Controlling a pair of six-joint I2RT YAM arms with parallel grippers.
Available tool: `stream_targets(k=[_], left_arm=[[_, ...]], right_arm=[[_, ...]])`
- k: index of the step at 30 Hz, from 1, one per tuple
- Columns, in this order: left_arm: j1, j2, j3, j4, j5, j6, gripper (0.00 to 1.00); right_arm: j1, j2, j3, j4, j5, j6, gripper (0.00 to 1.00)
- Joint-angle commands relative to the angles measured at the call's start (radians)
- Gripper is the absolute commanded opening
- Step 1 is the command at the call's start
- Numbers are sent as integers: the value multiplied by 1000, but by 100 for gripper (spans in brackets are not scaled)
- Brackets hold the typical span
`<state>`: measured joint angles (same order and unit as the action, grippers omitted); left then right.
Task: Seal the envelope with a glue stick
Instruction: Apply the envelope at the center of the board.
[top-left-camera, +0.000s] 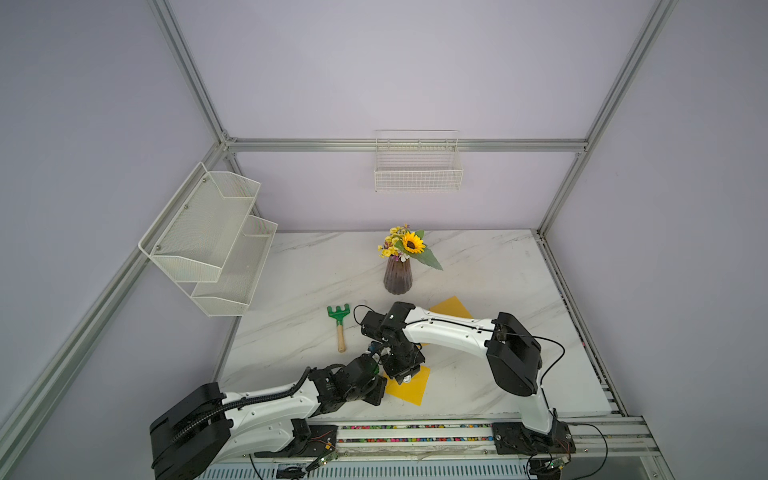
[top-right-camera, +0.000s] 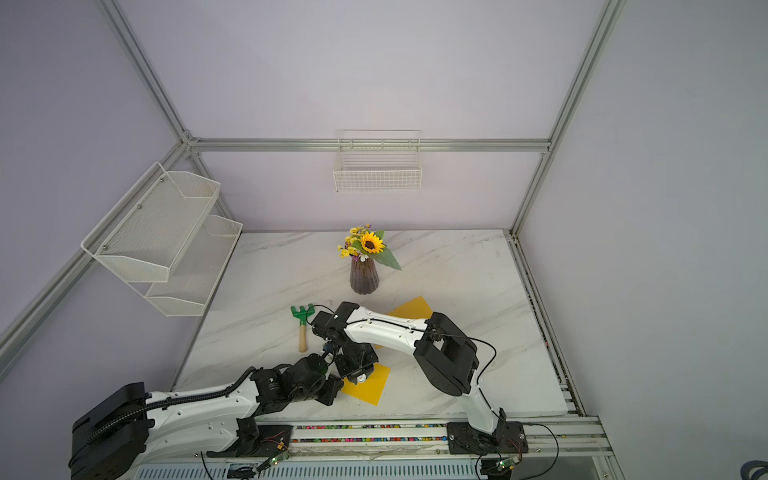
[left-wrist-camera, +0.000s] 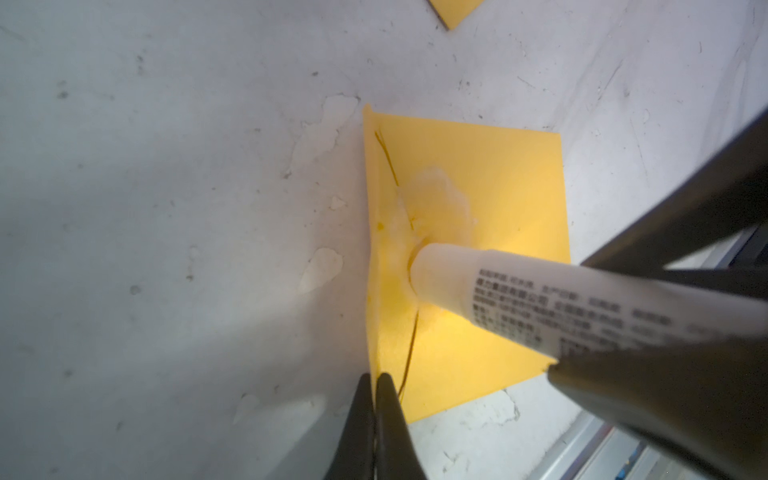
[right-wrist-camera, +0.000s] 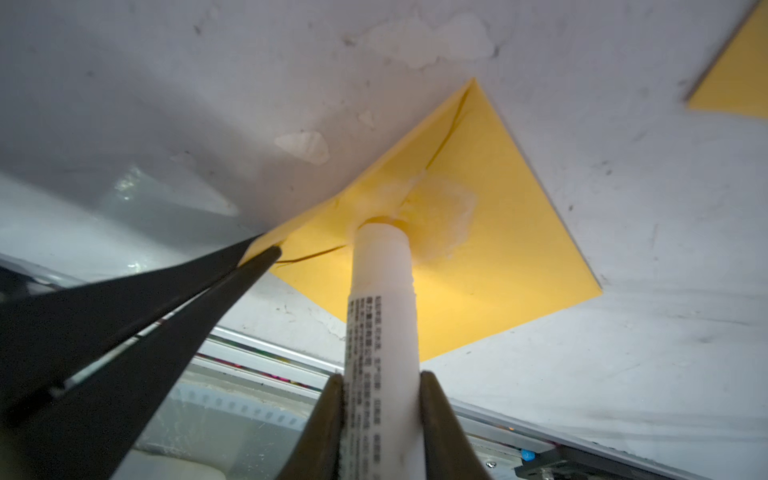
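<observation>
Glue stick (right-wrist-camera: 380, 291) within right claw (right-wrist-camera: 381, 377)

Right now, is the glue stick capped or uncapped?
Uncapped: in the right wrist view the glue stick shows no cap, its open end pressed onto the yellow envelope amid smeared glue.

Rake (top-left-camera: 340, 328), flower vase (top-left-camera: 397, 279), wire basket (top-left-camera: 417, 178)

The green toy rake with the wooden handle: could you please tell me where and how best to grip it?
I would grip the green plastic toy rake midway along its wooden handle, from straight above: it lies flat on the white marble table, and the handle is slim and straight.
</observation>
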<state>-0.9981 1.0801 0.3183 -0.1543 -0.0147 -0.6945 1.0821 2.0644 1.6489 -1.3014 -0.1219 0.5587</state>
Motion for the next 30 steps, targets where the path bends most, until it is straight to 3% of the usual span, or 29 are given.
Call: stream_targets(k=[1,4,9,12,15,19,23,25,30], left_arm=[[-4,-10,29,-3,-19,15,0],[-4,-4,31,-4,-16,15,0],[-3,0,37,-1,-16,16,0],[-4,6,38,2,-15,17,0],[-4,11,40,3,-11,16,0],[-4,6,37,3,-10,16,0],[-4,1,35,1,-10,16,0],[-4,1,35,1,-11,16,0],[-4,1,40,-3,-11,16,0]], right_arm=[[11,78,-22,-110,235,16,0],[11,80,-14,-113,239,19,0],[20,3,-58,168,-155,-4,0],[21,-7,-65,252,-221,20,0],[21,3,-68,246,-129,53,0],[21,55,-21,33,214,77,0],[21,69,-37,-21,283,81,0],[21,66,-45,7,209,67,0],[22,3,-80,236,-165,31,0]])
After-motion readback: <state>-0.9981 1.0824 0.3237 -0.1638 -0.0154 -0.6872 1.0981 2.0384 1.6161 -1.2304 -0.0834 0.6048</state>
